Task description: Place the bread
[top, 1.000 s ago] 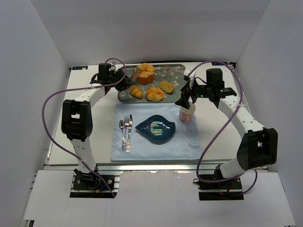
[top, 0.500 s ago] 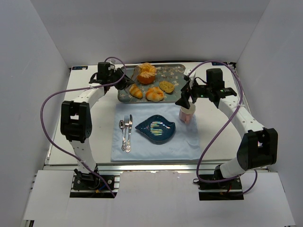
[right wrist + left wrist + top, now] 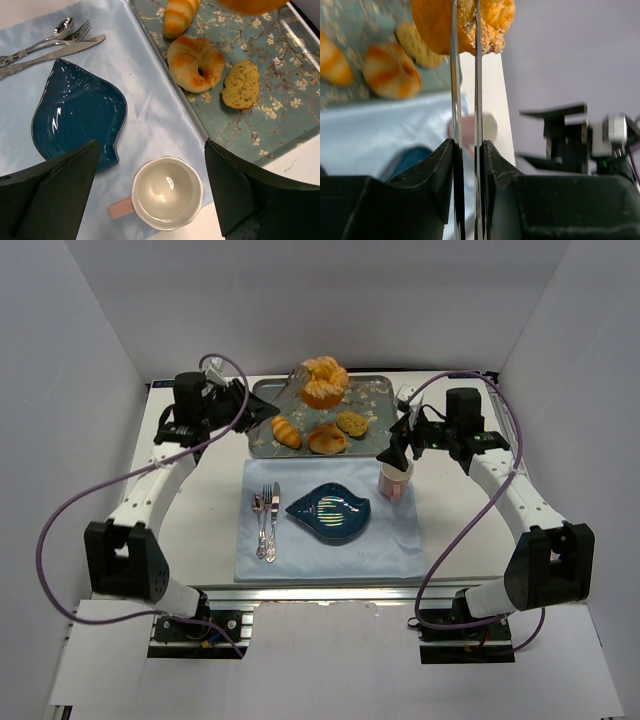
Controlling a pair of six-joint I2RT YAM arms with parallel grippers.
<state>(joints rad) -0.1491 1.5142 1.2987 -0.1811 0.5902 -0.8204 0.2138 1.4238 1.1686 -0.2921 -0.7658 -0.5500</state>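
1. Closest to the arm bases is a light blue cloth [image 3: 330,545]. On it lie a spoon, fork and knife [image 3: 266,520] side by side on the left, with a dark blue shell-shaped plate [image 3: 75,117] just beside them.
2. At the cloth's right edge sits a pink cup [image 3: 167,192], upright, white inside.
3. The right gripper [image 3: 151,150] hangs right above that cup with its claw spread wide, grabbing nothing.
4. Behind the cloth is a floral tray [image 3: 280,75]. On it are a striped croissant [image 3: 180,17], a pale golden bun [image 3: 196,62] and a flat speckled piece [image 3: 241,85].
5. The left gripper [image 3: 465,20] has its thin fingers [image 3: 454,75] clenched on the bread [image 3: 323,382], pinching its edge.
6. So the bread is up in the air over the far part of the tray, not resting on it.
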